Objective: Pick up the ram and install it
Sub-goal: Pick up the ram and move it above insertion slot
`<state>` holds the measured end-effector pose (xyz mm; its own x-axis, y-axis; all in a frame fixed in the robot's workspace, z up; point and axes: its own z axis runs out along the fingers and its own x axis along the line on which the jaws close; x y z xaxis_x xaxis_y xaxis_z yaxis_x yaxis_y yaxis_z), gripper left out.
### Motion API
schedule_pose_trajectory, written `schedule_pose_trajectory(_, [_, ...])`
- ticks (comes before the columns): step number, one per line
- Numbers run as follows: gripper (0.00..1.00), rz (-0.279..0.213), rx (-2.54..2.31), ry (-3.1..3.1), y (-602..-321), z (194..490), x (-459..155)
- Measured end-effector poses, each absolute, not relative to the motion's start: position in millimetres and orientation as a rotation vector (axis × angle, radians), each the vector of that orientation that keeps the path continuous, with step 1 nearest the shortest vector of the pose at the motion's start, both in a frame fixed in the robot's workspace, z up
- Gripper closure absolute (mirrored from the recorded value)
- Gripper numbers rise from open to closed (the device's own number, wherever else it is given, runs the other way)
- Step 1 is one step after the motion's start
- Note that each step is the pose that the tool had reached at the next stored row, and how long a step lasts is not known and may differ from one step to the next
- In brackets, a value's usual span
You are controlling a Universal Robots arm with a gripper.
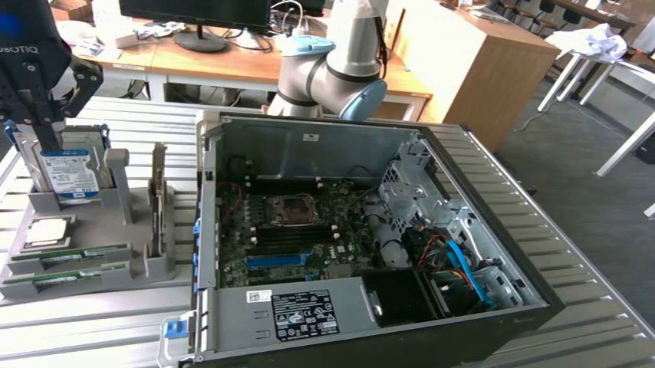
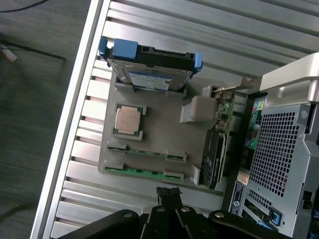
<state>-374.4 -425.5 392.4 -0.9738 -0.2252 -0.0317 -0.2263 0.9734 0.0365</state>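
ram [image 2: 140,172] in holder [image 2: 160,127], processor [image 2: 128,119], hard drive [image 2: 149,77] beside

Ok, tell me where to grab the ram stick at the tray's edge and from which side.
Likely its middle, from straight above: the ram stick stands on its long edge in the tray, end blocks holding both ends, so only mid-span faces are free.

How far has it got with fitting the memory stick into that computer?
Nothing looks done yet: both green ram sticks lie in the grey holder. In hand: the tool, shut and empty, hovers over that holder. Left: the whole job, picking a stick up and seating it on the motherboard of the open computer.
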Motion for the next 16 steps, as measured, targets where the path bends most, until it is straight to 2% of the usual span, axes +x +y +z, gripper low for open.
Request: schedule_pose_trajectory(16, [0.90,0.061,-0.436,3.084,-425.5,392.4,-374.6])
